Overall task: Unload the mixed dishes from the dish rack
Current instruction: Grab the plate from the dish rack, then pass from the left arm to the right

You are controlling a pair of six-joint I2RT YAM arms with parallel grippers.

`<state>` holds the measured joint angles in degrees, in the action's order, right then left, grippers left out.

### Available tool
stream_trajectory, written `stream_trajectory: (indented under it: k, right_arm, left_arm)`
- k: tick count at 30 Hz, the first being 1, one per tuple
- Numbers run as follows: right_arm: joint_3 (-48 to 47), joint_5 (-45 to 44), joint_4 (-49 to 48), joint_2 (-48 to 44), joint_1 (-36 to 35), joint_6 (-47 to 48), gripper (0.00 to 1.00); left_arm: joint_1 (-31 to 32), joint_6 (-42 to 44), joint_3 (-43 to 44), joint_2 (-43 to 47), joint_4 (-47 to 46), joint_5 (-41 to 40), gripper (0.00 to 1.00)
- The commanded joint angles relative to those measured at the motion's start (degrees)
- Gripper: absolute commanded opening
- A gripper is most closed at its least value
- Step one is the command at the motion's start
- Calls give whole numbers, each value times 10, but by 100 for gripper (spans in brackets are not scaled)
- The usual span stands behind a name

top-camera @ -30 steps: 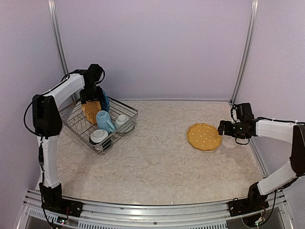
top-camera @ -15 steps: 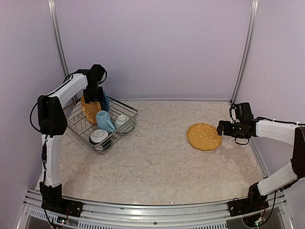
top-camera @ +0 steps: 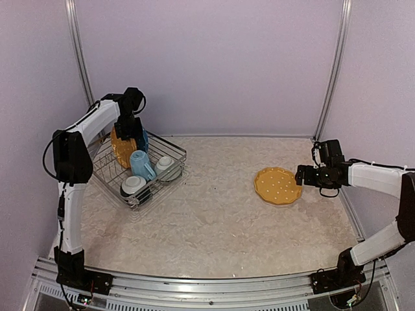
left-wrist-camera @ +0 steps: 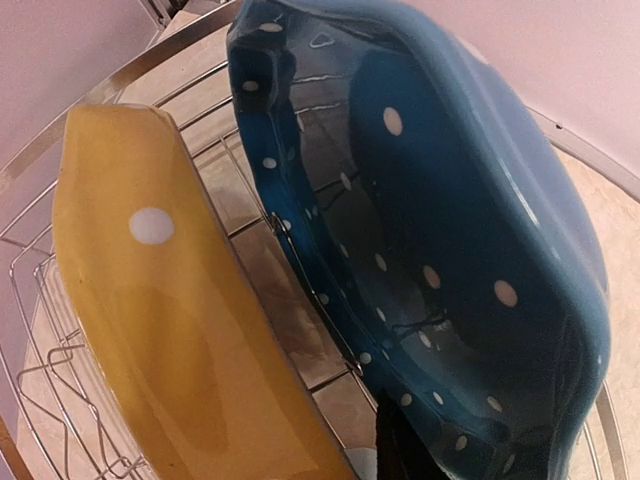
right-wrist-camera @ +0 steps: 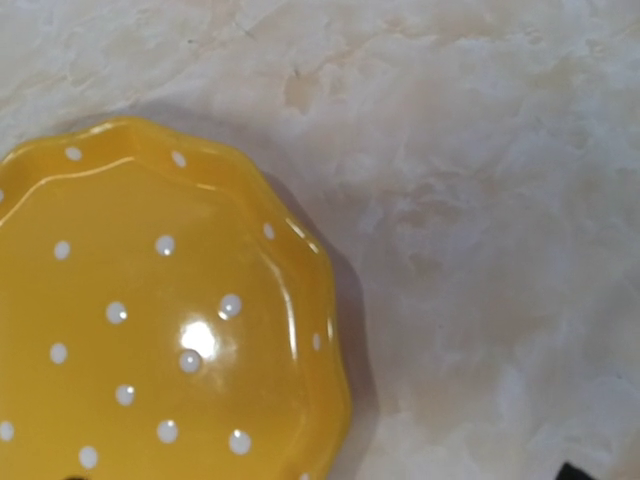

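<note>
The dish rack [top-camera: 183, 155] stands at the back left. In its dividers stand an orange-yellow dotted plate [top-camera: 121, 149] and behind it a blue dotted plate [top-camera: 144, 138]. A light blue mug [top-camera: 140, 163] and two white bowls [top-camera: 135, 185] [top-camera: 167, 164] lie in front. My left gripper [top-camera: 130, 131] reaches down onto the plates' top edges. In the left wrist view one dark finger [left-wrist-camera: 400, 452] sits between the orange plate [left-wrist-camera: 150, 330] and the blue plate [left-wrist-camera: 450, 230]; the other finger is hidden. A second orange plate [top-camera: 277, 185] lies flat on the table, with my right gripper [top-camera: 301, 174] open beside its right rim.
The rack's wires [left-wrist-camera: 40, 290] surround the plates closely. Purple walls close off the back and both sides, with metal posts [top-camera: 332, 71] in the corners. The marbled tabletop [top-camera: 214, 220] lies bare between rack and flat plate.
The left gripper's jaws have narrowed at the upright plates, and the wrist has shifted slightly right and down. The right arm and the flat plate have stayed put.
</note>
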<state>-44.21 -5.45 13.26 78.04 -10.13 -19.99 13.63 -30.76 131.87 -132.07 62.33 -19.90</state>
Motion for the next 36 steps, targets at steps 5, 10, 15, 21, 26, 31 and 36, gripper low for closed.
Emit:
stream_trajectory:
  k: [5,10,15,21,26,31,36]
  right_arm:
    - [-10,-13,15,-15,-8,1,100]
    - [-9,-16,17,-15,-12,0,100]
    - [-7,-16,15,-14,-13,-4,100]
    - [-4,-16,12,-12,-18,-7,100]
    - [1,-20,12,-16,-19,-7,100]
    - [2,-23,13,-17,-19,-7,100]
    - [3,-24,13,-21,-19,-8,100]
  left_arm:
    - [0,43,33,1,52,-35,15]
    - [6,39,41,16,69,-50,2]
    - [16,20,60,28,94,-71,0]
    - [35,-8,78,44,117,-115,0]
    - [53,-15,89,48,127,-174,0]
    - [69,-4,92,60,123,-205,0]
    - [76,1,91,70,124,-217,0]
